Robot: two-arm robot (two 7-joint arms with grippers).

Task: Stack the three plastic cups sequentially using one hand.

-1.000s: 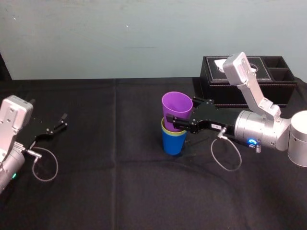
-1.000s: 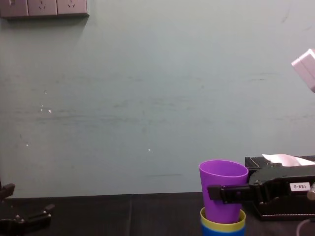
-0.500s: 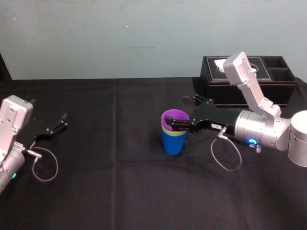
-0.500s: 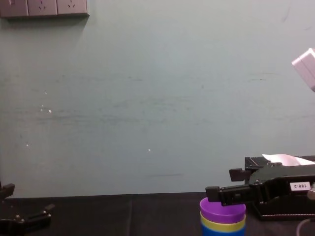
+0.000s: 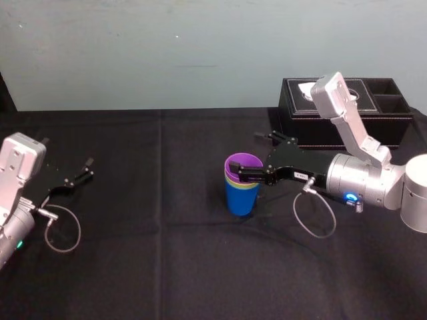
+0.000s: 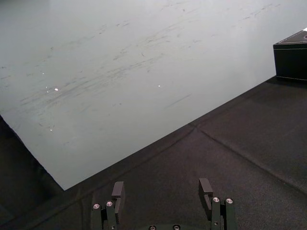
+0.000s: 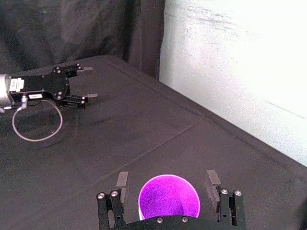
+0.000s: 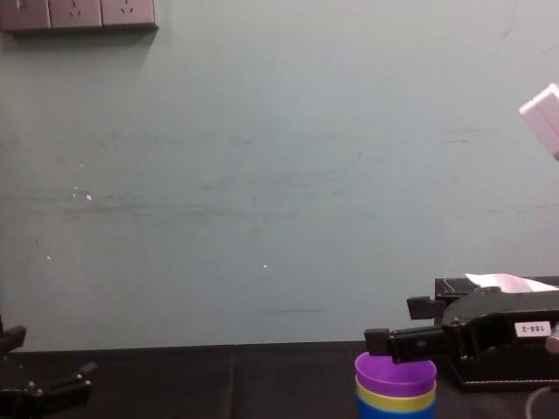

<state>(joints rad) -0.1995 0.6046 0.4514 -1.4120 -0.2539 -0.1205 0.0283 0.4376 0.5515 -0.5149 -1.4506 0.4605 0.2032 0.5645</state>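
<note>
Purple cup (image 5: 242, 163) nested innermost, rim uppermost; yellow-green cup (image 5: 233, 185) visible as a narrow band just beneath that rim; blue cup (image 5: 240, 200) outermost, base on the black tablecloth (image 5: 160, 253). All three upright, forming one column near the middle of the table. From the chest camera, same order top to bottom: purple (image 8: 395, 371), yellow-green (image 8: 395, 397), blue (image 8: 395, 412).

Right gripper (image 5: 245, 155) extended in from the robot's right, level with the purple rim. Spread open and gripping nothing: fingers (image 7: 212, 178) placed one on each side of the rim, with a clear strip of cloth between each pad and the cup (image 7: 169, 196) in the right wrist view.

Left gripper (image 5: 85, 170) low over the cloth at the robot's far left, well apart from the cups. Also open and empty, as seen from its own wrist camera (image 6: 161, 187), with only dark cloth between the jaws.

Black tissue box (image 5: 347, 110) behind the right arm, at the back right of the table, white tissue showing at the top.
</note>
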